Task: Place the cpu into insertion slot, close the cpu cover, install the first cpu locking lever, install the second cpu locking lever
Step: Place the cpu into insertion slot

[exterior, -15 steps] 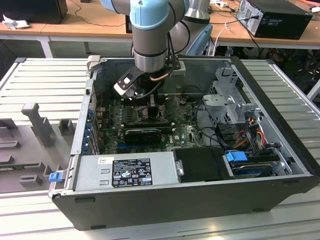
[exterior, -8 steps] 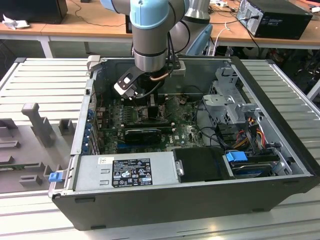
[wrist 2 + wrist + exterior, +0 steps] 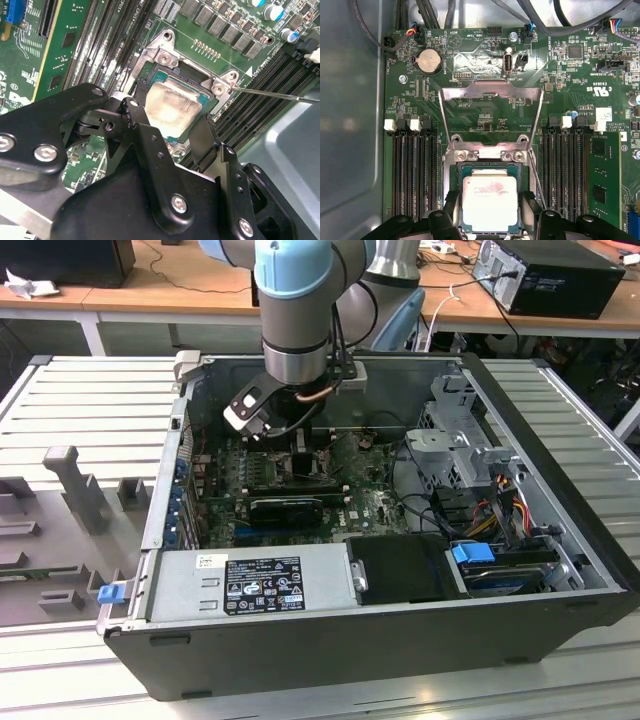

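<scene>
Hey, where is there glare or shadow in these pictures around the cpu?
Second wrist view: glare washes the face of the cpu pale. First wrist view: the cpu is evenly lit, with a soft sheen on the open cpu cover. Exterior view: the green circuit board lies dim beneath the arm.

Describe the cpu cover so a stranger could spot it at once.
On the green circuit board, find the square insertion slot between two banks of black memory slots. The cpu cover is the thin grey frame swung open from it, alone in having a square window.
</scene>
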Motion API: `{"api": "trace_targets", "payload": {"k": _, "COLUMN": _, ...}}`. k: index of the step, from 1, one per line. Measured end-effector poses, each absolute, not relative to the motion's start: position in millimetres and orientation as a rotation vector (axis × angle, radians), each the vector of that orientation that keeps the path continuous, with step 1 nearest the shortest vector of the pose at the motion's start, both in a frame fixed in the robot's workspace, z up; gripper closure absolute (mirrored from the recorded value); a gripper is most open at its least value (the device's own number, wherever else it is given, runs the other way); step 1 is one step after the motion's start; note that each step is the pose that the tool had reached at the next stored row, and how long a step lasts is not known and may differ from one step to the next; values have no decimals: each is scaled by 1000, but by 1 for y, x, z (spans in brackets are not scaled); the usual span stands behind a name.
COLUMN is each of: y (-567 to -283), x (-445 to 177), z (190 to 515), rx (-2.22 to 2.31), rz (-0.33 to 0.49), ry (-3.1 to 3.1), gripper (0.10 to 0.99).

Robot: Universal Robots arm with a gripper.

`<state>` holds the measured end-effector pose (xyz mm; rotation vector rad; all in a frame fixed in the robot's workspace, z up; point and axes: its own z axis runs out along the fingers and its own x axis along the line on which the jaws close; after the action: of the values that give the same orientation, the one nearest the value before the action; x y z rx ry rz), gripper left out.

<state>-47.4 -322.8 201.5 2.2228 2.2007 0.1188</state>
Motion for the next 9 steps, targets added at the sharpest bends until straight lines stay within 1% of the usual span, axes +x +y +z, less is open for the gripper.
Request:
{"api": "trace_targets", "payload": {"k": 5, "y": -319, "x": -47, "z": 201, "rx": 2223, "rz": 120, "ry": 2201, "gripper": 482}}
{"api": "trace_targets", "payload": {"k": 9, "y": -321, "x": -47, "z": 201, "rx": 2221, "rz": 115, "ry": 2199, "gripper": 482}}
